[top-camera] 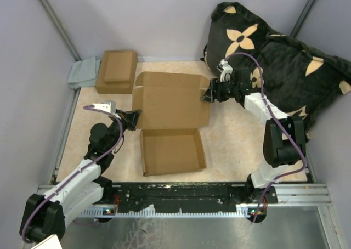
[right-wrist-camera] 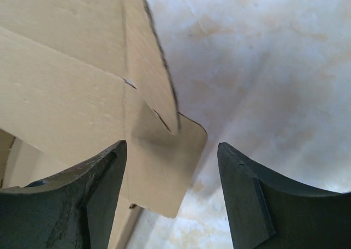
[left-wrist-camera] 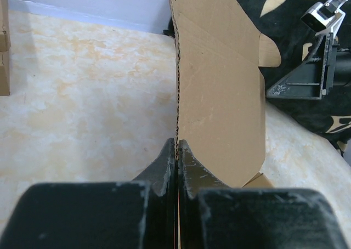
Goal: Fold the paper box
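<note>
Paper box [top-camera: 171, 103] sits mid-table [top-camera: 230, 145], partly folded: shallow tray [top-camera: 173, 151] on the near side, big lid panel tilted up behind it. Left gripper [top-camera: 134, 118] is clamped shut on the lid's left edge; the wrist view shows its fingers [left-wrist-camera: 164, 161] pinching the corrugated rim. Right gripper [top-camera: 208, 94] is at the lid's right edge, jaws apart, with the corner flap [right-wrist-camera: 164, 167] between them and not squeezed. Two smaller stacked boxes [top-camera: 116, 71] and a grey cloth [top-camera: 82, 73] are at far left. Black flowered cushion [top-camera: 285, 57] is at far right.
</note>
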